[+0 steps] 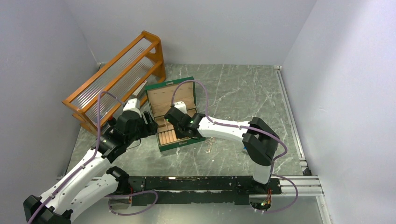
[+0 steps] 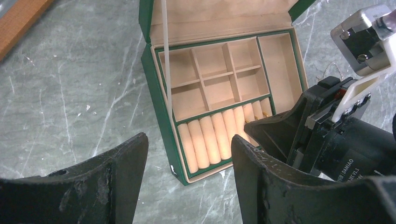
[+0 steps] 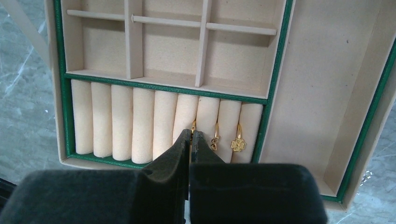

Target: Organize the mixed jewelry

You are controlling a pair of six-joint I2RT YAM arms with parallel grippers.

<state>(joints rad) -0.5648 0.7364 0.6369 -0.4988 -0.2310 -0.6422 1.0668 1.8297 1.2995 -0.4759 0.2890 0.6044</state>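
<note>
In the green box's (image 3: 367, 122) rolls (image 3: 142, 123) stand three gold rings (image 3: 238, 142).

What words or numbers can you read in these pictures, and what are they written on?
"DAMIAO": on the black motor at the right arm's wrist, seen from the left wrist camera.
"V1.1": on the line just below, on the same motor; the letters before it are hidden.
The green box, the gold rings and the wooden rack show no writing.

Grey marbled table (image 1: 233, 88) with wooden rack (image 1: 116, 74), open green box (image 1: 180, 144), loose gold chains (image 1: 209, 145).
</note>
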